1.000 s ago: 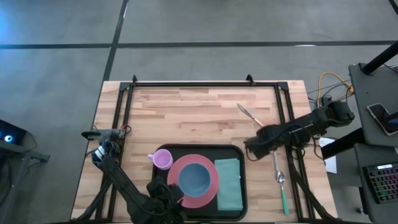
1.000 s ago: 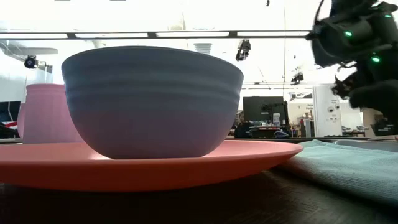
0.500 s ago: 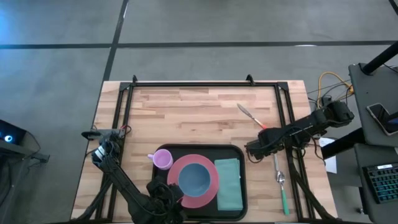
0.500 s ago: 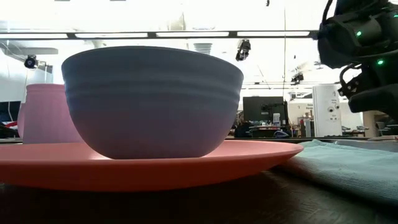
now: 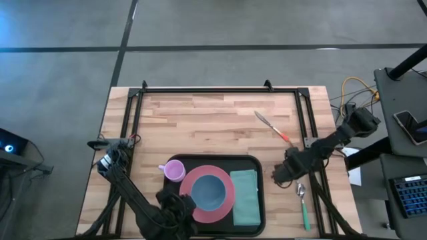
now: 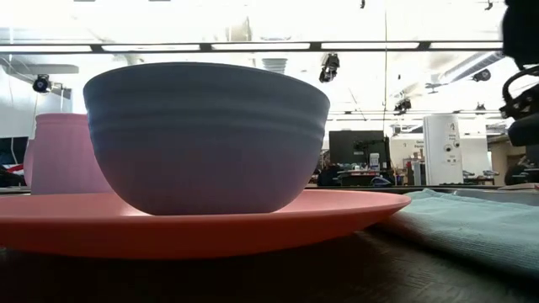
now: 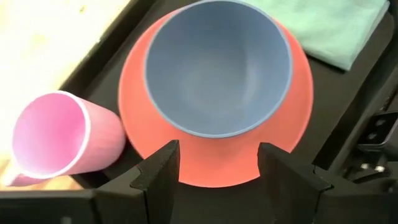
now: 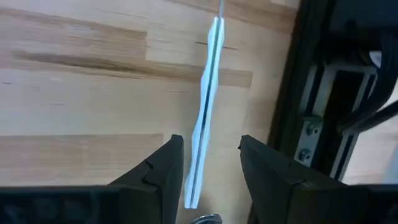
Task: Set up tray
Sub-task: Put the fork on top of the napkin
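High view: right gripper [image 5: 285, 175] moved nearer spoon [image 5: 303, 202]

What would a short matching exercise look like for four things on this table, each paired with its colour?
Things:
1. cup
2. bowl
3. napkin
4. tray

Colours:
A. black
B. teal
C. pink
D. blue

Right pairs: 1-C, 2-D, 3-B, 4-A
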You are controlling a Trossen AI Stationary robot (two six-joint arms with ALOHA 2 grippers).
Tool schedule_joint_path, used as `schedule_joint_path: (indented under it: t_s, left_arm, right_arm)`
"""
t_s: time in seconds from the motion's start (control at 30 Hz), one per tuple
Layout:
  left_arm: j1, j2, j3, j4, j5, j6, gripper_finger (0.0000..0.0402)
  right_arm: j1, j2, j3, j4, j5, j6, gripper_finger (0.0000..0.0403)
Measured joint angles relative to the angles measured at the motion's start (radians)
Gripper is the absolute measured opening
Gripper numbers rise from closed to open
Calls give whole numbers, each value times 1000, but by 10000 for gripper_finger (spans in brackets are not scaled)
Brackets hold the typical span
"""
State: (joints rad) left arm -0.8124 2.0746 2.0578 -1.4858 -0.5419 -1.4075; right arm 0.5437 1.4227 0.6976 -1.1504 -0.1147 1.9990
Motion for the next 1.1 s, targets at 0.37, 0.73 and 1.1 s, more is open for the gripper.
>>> schedule_joint_path:
  t_s: [0.37,0.73,1.1]
  left_arm:
    - [8,-70,-95,4,17,37,196]
    - [17,-84,-130,15,35,37,196]
    - [22,-84,-134,20,35,40,196]
  right_arm:
    - [17,24,-85,209,23,98,135]
    - [22,19,23,134,210,-79,143]
    - [-104,61,-38,98,300,-533,139]
